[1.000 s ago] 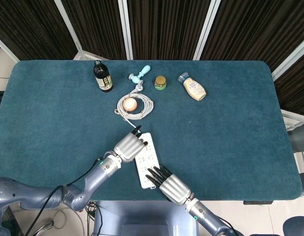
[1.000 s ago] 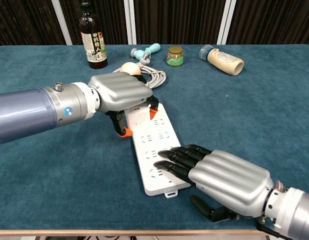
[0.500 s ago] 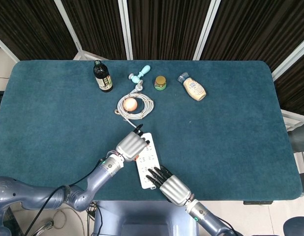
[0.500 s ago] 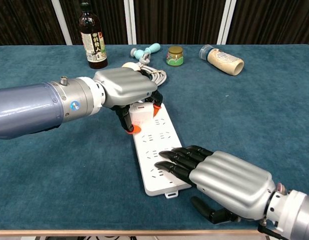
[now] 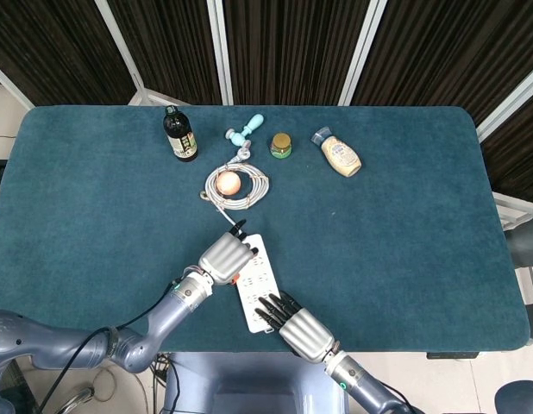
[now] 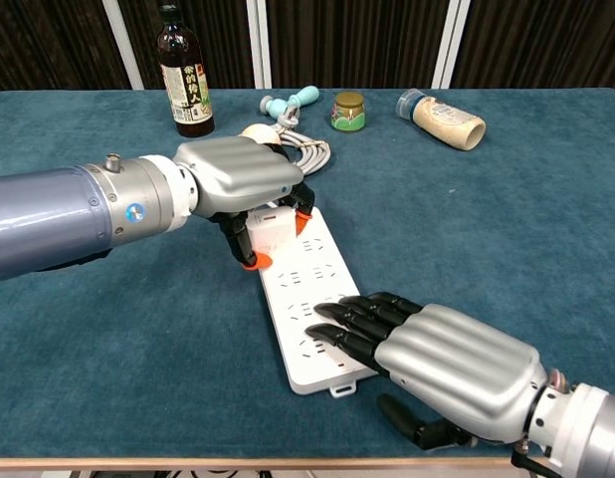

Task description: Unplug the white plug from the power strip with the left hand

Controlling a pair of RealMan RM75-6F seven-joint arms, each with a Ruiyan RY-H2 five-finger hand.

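table: teal cloth top | backdrop: dark slatted panels, white posts

Teal tabletop in front of me. Far edge: dark sauce bottle upright, light-blue tool, small yellow-lidded jar, mayo bottle on its side. Egg sits inside the cable coil.

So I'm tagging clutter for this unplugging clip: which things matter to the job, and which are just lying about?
Job:
left hand, gripping the white plug
power strip
right hand, fingers resting on the strip's near end

Lying about:
dark bottle
coiled cable
ball
small jar
squeeze bottle
teal-handled tool
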